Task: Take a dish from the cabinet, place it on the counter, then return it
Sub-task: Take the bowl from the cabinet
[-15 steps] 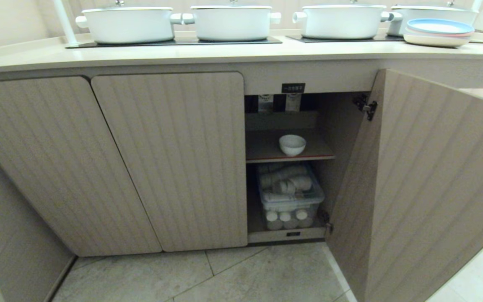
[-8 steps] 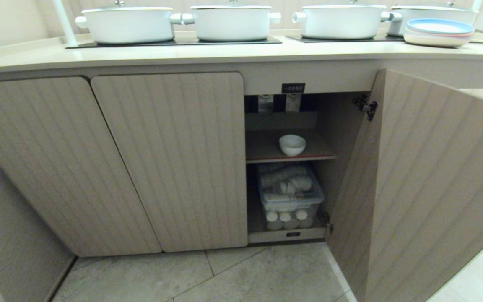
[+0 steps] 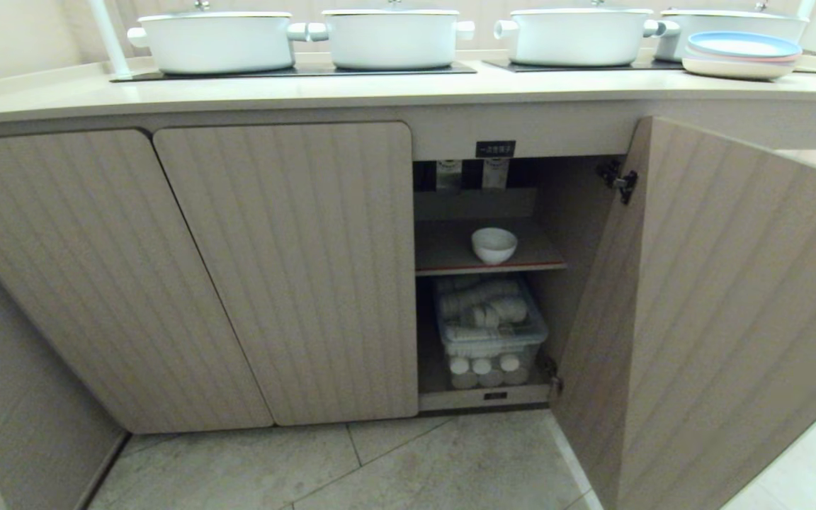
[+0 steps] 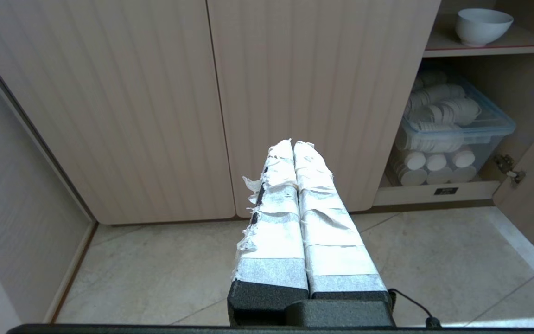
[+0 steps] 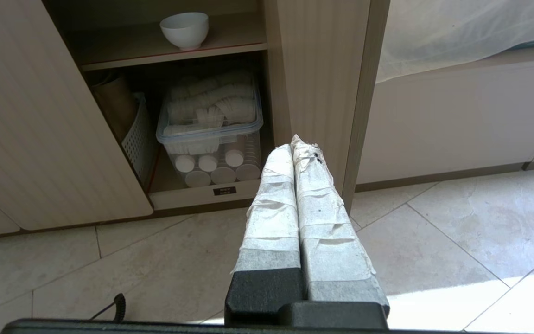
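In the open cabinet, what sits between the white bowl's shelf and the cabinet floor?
A clear lidded bin of white cups, directly under the shelf holding the bowl; seen in the head view.

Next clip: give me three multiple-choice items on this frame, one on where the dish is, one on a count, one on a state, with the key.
1. Where is the dish?
A. on the counter
B. on the cabinet's upper inner shelf
C. in the clear bin

2. How many white lidded pots stand on the counter?
A. two
B. four
C. six

3. How is the cabinet door in front of the dish?
A. swung open
B. shut
C. removed

Key: 1 B, the bowl sits alone on the red-edged shelf above the clear bin. 2 B, four pots line the cooktop panels. 3 A, the open door hangs from its hinge, showing the shelves.
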Controlling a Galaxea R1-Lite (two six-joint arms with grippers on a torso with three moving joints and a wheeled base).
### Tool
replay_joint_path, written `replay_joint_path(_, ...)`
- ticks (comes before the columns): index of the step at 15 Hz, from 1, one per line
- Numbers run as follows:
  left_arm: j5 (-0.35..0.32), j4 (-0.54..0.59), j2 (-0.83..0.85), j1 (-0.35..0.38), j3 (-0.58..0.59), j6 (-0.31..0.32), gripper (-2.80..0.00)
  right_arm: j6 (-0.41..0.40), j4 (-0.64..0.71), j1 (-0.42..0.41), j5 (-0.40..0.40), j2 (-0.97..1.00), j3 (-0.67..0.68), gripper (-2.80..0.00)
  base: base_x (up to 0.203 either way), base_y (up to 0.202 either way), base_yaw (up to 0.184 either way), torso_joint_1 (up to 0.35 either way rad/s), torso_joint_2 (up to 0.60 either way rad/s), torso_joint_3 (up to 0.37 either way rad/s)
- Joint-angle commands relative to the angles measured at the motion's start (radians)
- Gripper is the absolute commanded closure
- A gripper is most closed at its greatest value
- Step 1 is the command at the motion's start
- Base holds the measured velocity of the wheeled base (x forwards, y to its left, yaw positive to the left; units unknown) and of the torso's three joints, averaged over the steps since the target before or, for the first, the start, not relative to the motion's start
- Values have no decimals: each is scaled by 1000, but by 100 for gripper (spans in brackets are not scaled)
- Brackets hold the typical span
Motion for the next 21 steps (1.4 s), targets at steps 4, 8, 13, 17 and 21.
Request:
replay_joint_path(4,0,0,0,0,0,0,0,0,0,0,-1,0,0,0,0,0,0,0,0,0)
replay_joint_path(8,0,0,0,1,0,0,0,0,0,0,-1,0,0,0,0,0,0,0,0,0)
replay_joint_path(13,0,0,0,0,0,0,0,0,0,0,-1,0,0,0,103,0,0,0,2,2)
replay_joint_path(17,0,0,0,0,0,0,0,0,0,0,-1,0,0,0,195,0,2,3,4,0)
replay_joint_path(21,0,0,0,0,0,0,0,0,0,0,-1,0,0,0,195,0,2,1,1,6)
